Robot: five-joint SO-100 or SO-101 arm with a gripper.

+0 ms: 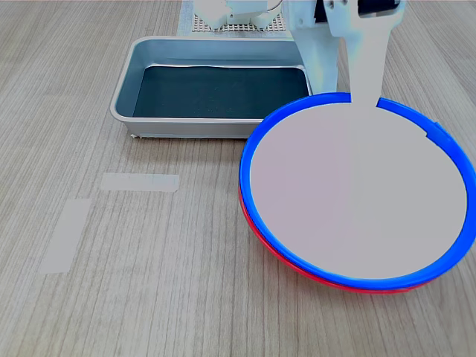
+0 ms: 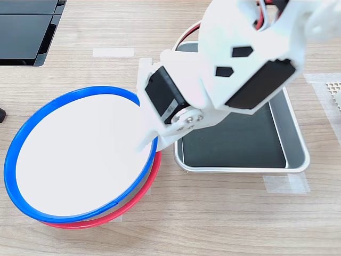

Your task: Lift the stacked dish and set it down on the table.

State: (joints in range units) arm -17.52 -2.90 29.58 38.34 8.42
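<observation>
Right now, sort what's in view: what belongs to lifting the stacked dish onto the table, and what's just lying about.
Belongs to the job:
blue-rimmed dish
red-rimmed dish under it
gripper, jaws at the blue rim
table

Just lying about:
metal tray
tape strips

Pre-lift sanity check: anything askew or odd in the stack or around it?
The blue-rimmed dish sits off-centre on the red-rimmed dish, whose rim pokes out along one side in both exterior views. The gripper finger is at the blue rim. The tray looks empty; no spills or damage.
</observation>
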